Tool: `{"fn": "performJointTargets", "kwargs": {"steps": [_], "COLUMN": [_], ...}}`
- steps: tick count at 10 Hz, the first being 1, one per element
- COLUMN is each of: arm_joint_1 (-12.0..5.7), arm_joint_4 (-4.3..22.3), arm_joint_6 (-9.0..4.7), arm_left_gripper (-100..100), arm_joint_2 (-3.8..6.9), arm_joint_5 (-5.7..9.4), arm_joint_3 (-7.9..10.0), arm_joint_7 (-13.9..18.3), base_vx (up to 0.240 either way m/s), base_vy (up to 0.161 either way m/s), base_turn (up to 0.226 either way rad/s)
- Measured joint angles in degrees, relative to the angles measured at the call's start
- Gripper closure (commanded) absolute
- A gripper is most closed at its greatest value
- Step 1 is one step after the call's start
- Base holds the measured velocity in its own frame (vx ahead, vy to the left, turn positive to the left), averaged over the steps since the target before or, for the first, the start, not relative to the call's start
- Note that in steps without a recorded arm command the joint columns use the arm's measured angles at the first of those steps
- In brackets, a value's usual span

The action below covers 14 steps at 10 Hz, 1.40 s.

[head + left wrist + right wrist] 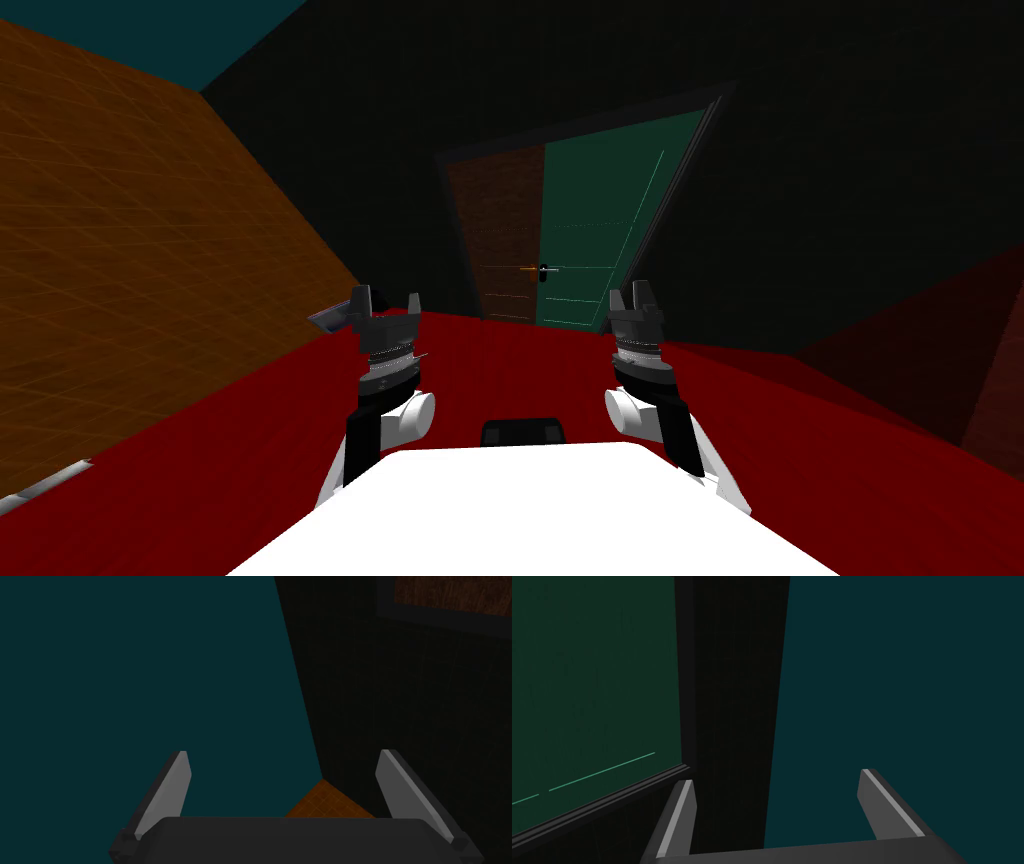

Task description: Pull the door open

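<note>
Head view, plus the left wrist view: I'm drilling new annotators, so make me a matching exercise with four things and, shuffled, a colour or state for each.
Things:
1. door panel
2. floor
3. left wall
4. left gripper

Colour or state:
a. red
b. open
c. green
d. orange-brown

Pairs: 1-c, 2-a, 3-d, 4-b

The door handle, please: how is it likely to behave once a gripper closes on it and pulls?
The handle looks small, thin and lever-like, so it is probably rigid yet easy to slip off. It sits at the green door's left edge, so a pull there would likely swing the tall door about its right edge.
</note>
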Motion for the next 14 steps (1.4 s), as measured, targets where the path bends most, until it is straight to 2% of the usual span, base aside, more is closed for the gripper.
{"fn": "performJointTargets", "kwargs": {"steps": [6, 10, 14], "arm_joint_1": [-3.14, -4.64, -7.39], "arm_joint_4": [6.07, 10.77, 16.10], "arm_joint_6": [1.32, 1.00, 1.70], "arm_left_gripper": [-100, -100, -100], "arm_joint_2": [2.36, 3.30, 4.60], "arm_joint_5": [0.58, 0.71, 1.14], "arm_joint_3": [0.70, 0.57, 1.16], "arm_joint_7": [0.27, 0.19, 0.41], "base_vx": [0.131, 0.093, 0.105], "base_vy": [-0.044, -0.044, -0.041], "base_turn": [-0.052, -0.053, -0.064]}}
